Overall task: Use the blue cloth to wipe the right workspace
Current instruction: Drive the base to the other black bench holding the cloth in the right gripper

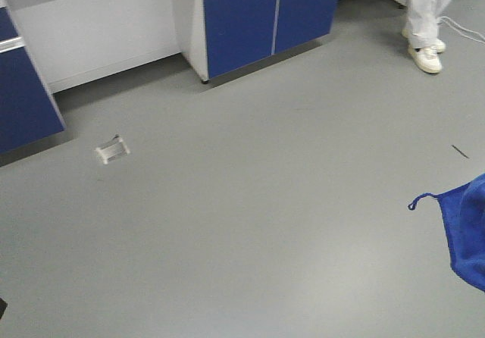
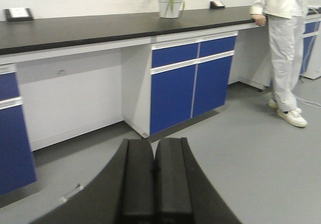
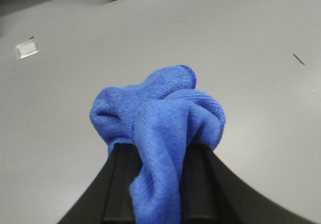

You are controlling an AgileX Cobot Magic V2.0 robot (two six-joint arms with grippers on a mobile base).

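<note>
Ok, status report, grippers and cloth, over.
Left gripper shut, empty. Right gripper shut on royal-blue microfibre cloth. Cloth over grey floor. Person in white ahead.

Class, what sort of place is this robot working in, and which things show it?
Probably a laboratory: a long black benchtop over blue cabinets, and a person in white work clothes standing at it.

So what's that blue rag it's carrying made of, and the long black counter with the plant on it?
The blue cloth looks like microfibre or terry: fuzzy ribbed pile, soft bunched folds. The black benchtop seems a smooth matte slab, laminate or resin perhaps; its dull, even sheen doesn't settle which.
</note>
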